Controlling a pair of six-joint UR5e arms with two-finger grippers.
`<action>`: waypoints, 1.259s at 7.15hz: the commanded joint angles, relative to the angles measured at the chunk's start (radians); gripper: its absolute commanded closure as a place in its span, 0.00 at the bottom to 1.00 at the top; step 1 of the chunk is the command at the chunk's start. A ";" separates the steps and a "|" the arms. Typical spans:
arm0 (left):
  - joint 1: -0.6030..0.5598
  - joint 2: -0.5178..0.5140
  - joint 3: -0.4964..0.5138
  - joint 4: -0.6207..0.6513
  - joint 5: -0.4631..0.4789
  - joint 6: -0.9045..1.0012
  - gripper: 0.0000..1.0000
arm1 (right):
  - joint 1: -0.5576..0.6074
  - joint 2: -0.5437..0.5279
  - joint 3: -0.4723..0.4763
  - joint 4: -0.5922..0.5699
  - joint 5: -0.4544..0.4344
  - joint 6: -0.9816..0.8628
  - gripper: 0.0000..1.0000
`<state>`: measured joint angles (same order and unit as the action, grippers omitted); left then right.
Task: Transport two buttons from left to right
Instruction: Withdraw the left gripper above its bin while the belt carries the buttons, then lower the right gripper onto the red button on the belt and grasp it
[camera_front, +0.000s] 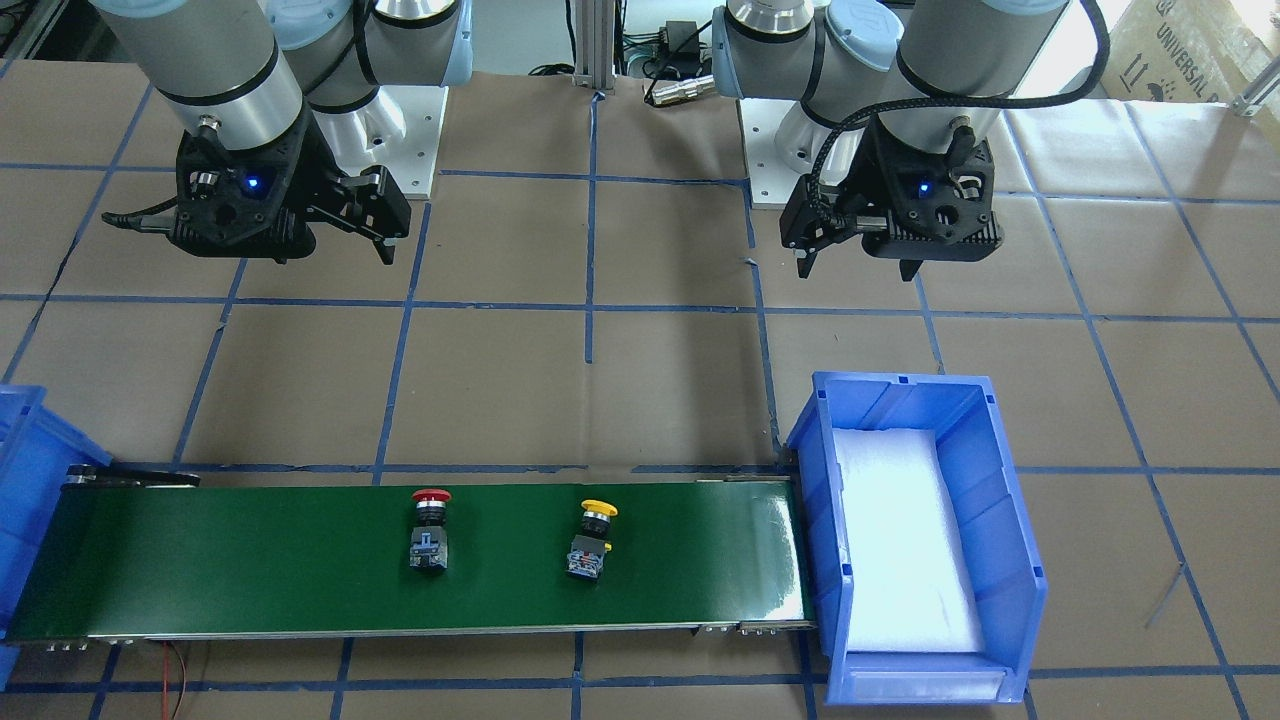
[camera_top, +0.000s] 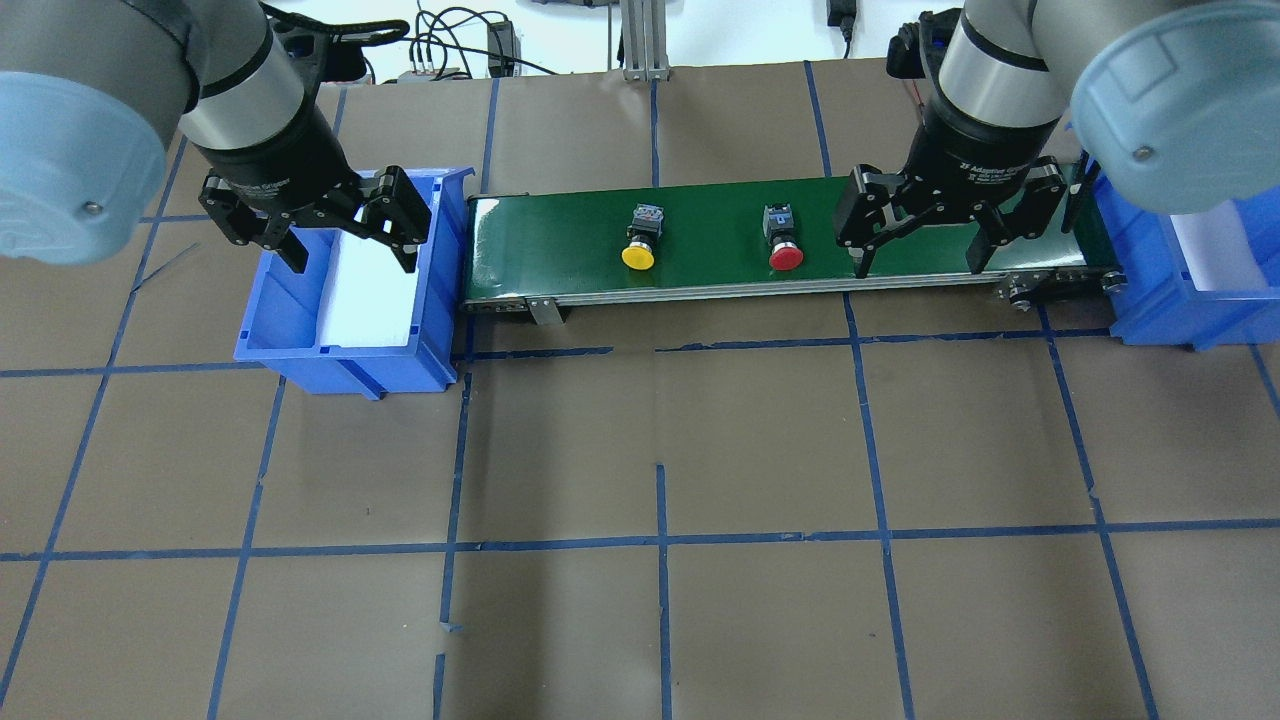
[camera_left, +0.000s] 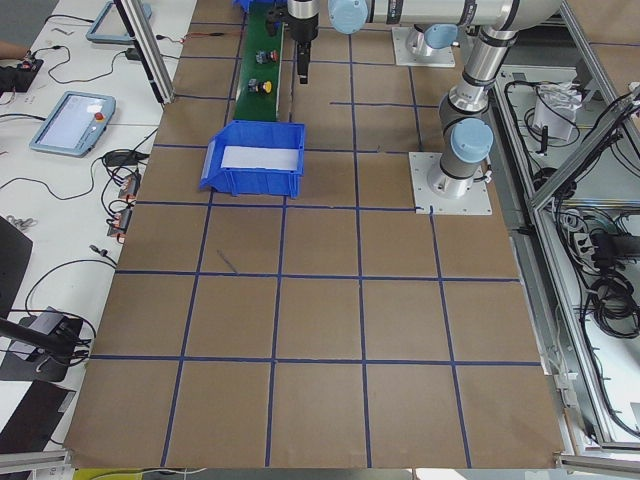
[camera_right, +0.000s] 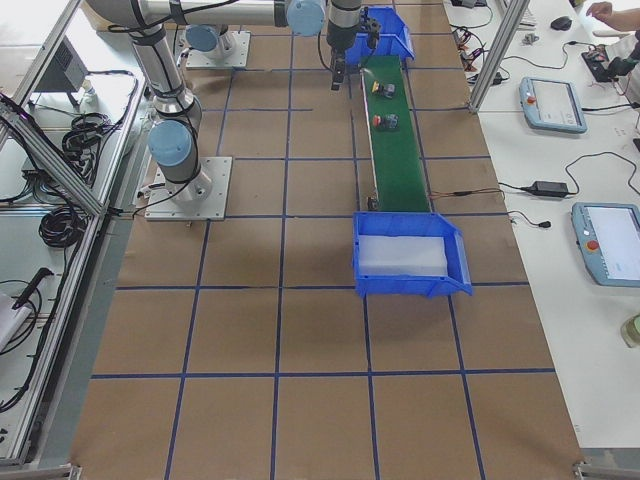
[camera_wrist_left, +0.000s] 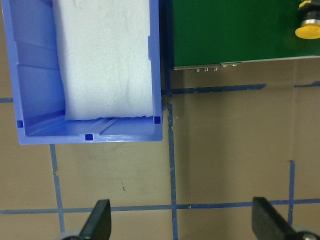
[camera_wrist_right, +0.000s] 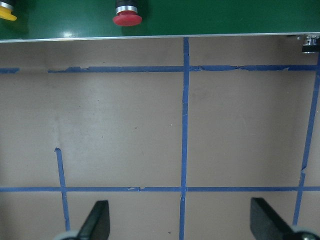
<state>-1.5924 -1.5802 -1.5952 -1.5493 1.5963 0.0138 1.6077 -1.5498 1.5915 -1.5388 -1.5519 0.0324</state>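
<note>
In the front-facing view, two buttons are counted on the green conveyor belt. The red button lies near the belt's middle and the yellow button nearer the robot's left end. They are apart, each laid on its side with its cap toward the robot. One blue bin is set against that left end, and a second blue bin is cut off at the other end. The left gripper and the right gripper hang over bare table, well back from the belt's near edge.

In the overhead view, both grippers are seen spread wide and empty.

In the side views, the grippers are too small to be judged.

In the left wrist view, two parted fingertips frame taped table; the bin's wall, its white foam lining and the belt's corner lie ahead. In the right wrist view, parted fingertips frame table, and the belt's edge runs along the top.
</note>
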 joint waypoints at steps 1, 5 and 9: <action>0.000 -0.004 0.001 0.000 -0.001 0.000 0.00 | -0.002 0.043 -0.005 -0.046 0.001 0.003 0.00; 0.000 0.000 0.000 0.000 0.001 0.002 0.00 | -0.002 0.258 -0.015 -0.271 0.000 0.000 0.00; 0.000 0.000 0.000 0.000 0.001 0.002 0.00 | -0.003 0.399 -0.015 -0.432 0.003 0.003 0.00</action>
<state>-1.5923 -1.5801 -1.5954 -1.5493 1.5969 0.0153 1.6052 -1.1861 1.5774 -1.9133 -1.5509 0.0344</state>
